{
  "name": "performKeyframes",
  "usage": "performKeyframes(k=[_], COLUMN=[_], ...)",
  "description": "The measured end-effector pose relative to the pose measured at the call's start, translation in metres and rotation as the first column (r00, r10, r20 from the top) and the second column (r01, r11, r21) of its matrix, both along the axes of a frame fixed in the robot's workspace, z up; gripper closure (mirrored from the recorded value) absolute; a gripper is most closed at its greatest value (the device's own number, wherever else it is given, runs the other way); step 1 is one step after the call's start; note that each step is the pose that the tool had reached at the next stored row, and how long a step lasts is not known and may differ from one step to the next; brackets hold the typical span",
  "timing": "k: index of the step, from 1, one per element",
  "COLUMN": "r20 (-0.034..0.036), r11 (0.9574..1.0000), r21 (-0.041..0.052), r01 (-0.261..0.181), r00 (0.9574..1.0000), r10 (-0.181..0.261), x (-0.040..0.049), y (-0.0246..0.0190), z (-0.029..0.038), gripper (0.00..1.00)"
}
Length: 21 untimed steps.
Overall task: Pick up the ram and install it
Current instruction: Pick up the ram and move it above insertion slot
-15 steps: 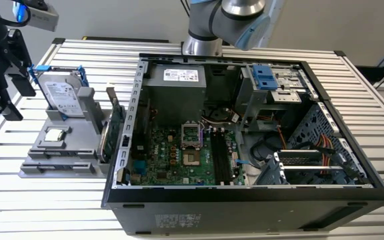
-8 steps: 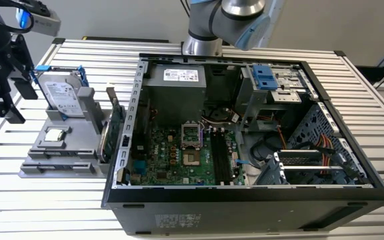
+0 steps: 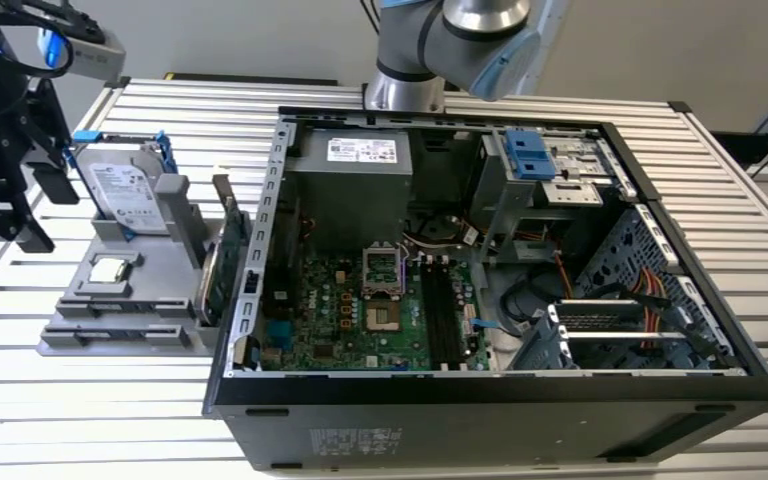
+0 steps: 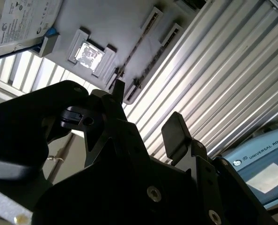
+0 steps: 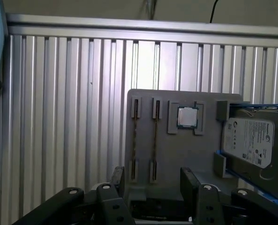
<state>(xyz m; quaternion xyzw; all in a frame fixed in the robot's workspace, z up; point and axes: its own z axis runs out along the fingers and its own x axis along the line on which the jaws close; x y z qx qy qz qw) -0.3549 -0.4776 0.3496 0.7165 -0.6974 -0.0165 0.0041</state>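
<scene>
Black gripper (image 5: 153,180): jaws spread, nothing between them, hovering over the grey plastic parts holder (image 5: 186,154). The ram (image 5: 155,140), a slim stick seen edge-on, stands in a holder slot, untouched. A second similar stick (image 5: 135,140) is beside it. The silver hard drive (image 5: 251,140) carries a white printed label.

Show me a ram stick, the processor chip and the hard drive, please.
ram stick (image 5: 135,140): first wrist view, on the thin edge of one upright stick.
processor chip (image 5: 187,117): first wrist view, on the centre of its metal lid.
hard drive (image 5: 249,140): first wrist view, on the middle of its labelled face.
</scene>
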Motion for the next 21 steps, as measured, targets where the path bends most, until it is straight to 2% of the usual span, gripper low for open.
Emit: performKeyframes(k=[21], r20=[0.0000], r11=[0.9999], r21=[-0.0046], r01=[0.011], r00=[0.9999], r10=[-0.011], x=[0.0001], y=[0.0005], z=[-0.0194], gripper=[0.00])
